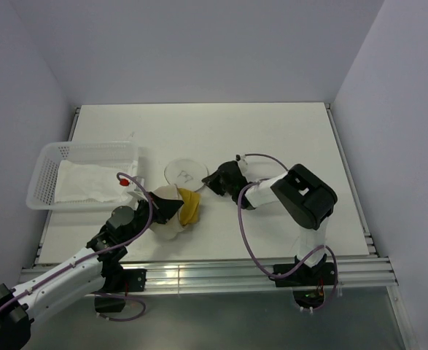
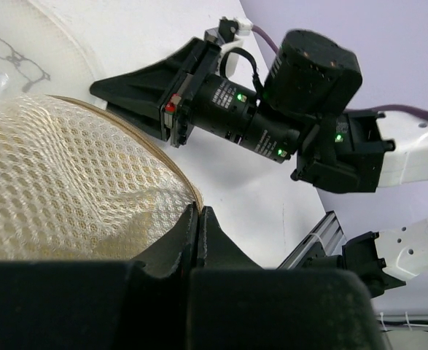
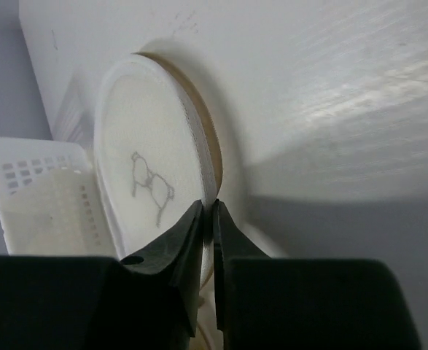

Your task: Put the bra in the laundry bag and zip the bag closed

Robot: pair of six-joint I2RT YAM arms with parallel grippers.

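Note:
The laundry bag lies open near the table's front. Its round white lid [image 1: 186, 173] with a small drawing is spread flat, and its mesh body [image 1: 168, 213] bulges below it. The mustard-yellow bra [image 1: 190, 207] shows at the body's right side, partly inside the mesh. My left gripper [image 1: 171, 207] is shut on the bag's brownish rim [image 2: 188, 191], with mesh [image 2: 60, 175] at the left of the left wrist view. My right gripper [image 1: 212, 182] is shut on the lid's white edge [image 3: 208, 175], its fingertips [image 3: 196, 219] pinching the band. The lid's face [image 3: 152, 168] stands to their left.
A white perforated basket [image 1: 49, 157] holding a thin white cloth [image 1: 90, 182] stands at the left, close to the left arm. It also shows in the right wrist view as the basket [image 3: 24, 182]. A metal rail [image 1: 221, 270] runs along the table's front edge. Walls enclose the other sides.

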